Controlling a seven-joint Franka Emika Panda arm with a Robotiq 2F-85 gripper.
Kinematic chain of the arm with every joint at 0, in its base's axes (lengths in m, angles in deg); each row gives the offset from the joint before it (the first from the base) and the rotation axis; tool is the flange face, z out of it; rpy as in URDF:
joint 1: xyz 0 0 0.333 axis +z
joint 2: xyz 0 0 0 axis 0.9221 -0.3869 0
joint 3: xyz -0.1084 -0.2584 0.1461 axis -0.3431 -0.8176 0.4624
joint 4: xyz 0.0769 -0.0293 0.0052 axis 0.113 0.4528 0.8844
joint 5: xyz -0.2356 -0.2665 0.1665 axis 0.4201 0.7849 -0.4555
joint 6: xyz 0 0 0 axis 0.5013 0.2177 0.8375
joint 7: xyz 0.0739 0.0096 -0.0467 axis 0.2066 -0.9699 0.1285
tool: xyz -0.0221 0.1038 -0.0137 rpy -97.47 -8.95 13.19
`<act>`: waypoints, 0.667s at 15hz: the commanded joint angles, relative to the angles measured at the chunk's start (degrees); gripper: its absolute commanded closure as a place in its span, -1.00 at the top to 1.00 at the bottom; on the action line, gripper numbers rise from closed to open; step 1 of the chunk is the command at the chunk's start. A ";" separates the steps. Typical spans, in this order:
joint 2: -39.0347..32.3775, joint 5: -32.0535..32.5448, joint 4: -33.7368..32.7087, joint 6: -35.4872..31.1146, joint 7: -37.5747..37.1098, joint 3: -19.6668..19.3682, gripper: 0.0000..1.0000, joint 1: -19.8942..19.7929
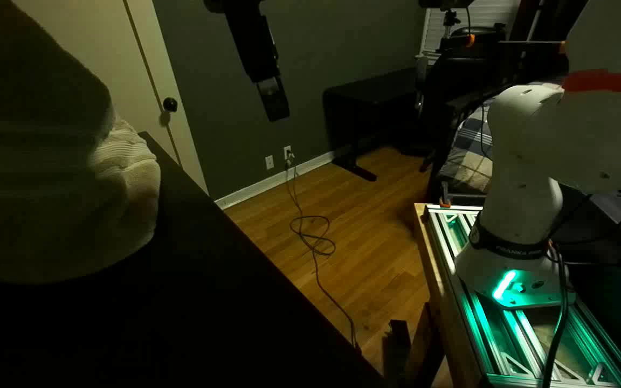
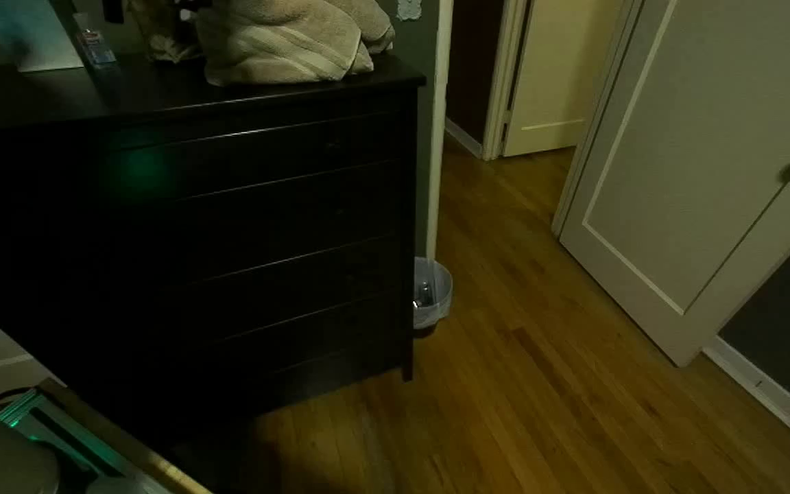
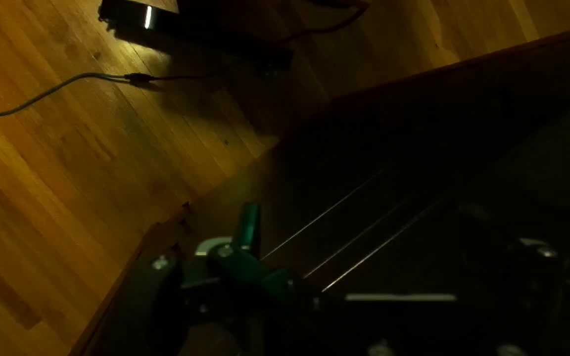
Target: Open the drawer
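Note:
A tall black dresser [image 2: 265, 219] with several stacked drawers stands in an exterior view. Its drawers look flush and shut. The top drawer [image 2: 258, 154] has a small dark knob [image 2: 332, 145]. The dresser's dark top also shows in an exterior view [image 1: 224, 302]. In the wrist view, thin bright lines cross the dark dresser front [image 3: 394, 188]. My gripper [image 3: 361, 215] looks open and empty, one finger lit green and the other almost lost in shadow. A dark hanging part in an exterior view looks like my gripper [image 1: 273, 99]. Contact with the dresser cannot be told.
A beige towel [image 2: 285, 41] lies on the dresser top, with a small bottle [image 2: 97, 48] on it too. A lined trash bin [image 2: 433, 302] stands beside the dresser. A cable [image 1: 310, 237] lies on the wooden floor. My base sits on a metal-framed table [image 1: 477, 318].

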 commanded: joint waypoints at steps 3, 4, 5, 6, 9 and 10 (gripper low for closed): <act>-0.05 -0.15 -0.15 0.15 0.12 0.79 1.00 -0.89; -0.05 -0.15 -0.15 0.15 0.13 0.79 1.00 -0.89; -0.05 -0.15 -0.15 0.15 0.13 0.79 1.00 -0.89; -0.05 -0.15 -0.15 0.15 0.13 0.79 1.00 -0.89; -0.38 5.56 0.31 -0.69 5.81 0.39 1.00 -1.28; -0.27 7.57 0.78 -0.94 8.46 0.03 1.00 -1.48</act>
